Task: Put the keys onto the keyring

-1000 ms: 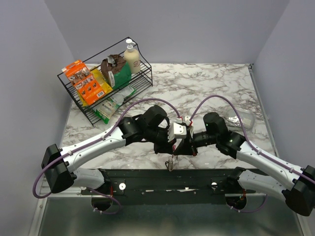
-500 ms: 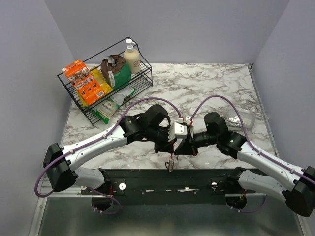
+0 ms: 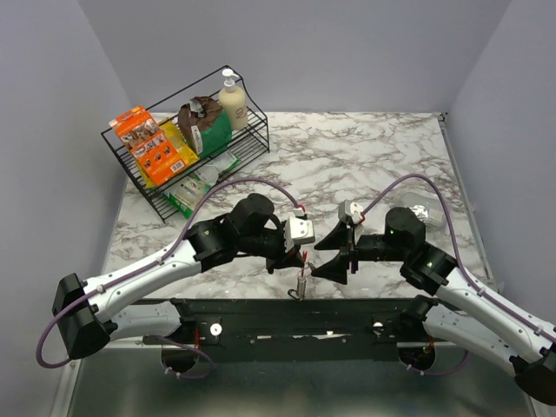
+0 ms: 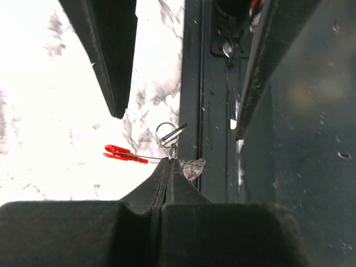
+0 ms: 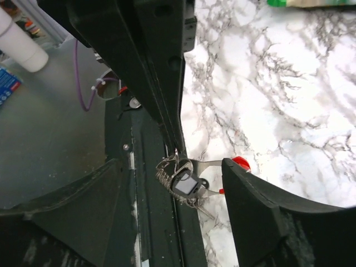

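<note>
My left gripper is shut on the keyring, which dangles below it over the table's near edge. The left wrist view shows the closed tips pinching a small metal loop, with the red clip sticking out left and a silver ring beyond. In the right wrist view the bunch hangs as a ribbed metal coil, red clip and one dark key with a pale centre. My right gripper stands open, its fingers either side of the bunch, touching nothing.
A wire rack of groceries stands at the back left. A crumpled clear bag lies to the right. The black mounting frame runs along the near edge, under the hanging bunch. A white bottle lies below the table.
My right gripper has opened wide but its fingers are still close to the left one. The left gripper stays shut on the keyring and its tips have barely moved.
</note>
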`<control>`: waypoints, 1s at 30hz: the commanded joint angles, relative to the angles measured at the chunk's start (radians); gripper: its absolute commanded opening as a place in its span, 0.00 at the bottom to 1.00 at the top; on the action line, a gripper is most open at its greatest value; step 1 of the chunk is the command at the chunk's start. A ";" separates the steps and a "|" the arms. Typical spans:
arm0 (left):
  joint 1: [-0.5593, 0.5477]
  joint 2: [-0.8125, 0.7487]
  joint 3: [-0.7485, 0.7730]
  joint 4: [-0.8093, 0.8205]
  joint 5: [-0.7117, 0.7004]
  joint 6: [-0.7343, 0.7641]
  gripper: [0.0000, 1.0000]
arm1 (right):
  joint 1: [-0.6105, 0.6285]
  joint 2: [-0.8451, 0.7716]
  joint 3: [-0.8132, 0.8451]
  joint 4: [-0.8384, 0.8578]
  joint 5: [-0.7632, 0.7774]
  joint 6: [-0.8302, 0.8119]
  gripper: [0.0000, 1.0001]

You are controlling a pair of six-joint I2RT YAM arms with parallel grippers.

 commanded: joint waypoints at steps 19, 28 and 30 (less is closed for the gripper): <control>0.000 -0.183 -0.121 0.243 -0.102 -0.077 0.00 | 0.006 -0.012 0.102 -0.001 0.250 0.206 0.87; 0.000 -0.198 -0.112 0.213 -0.121 -0.051 0.00 | 0.004 0.054 0.125 -0.067 0.223 0.191 0.71; 0.000 -0.207 -0.115 0.211 -0.125 -0.047 0.00 | 0.006 0.054 0.120 -0.067 0.212 0.189 0.66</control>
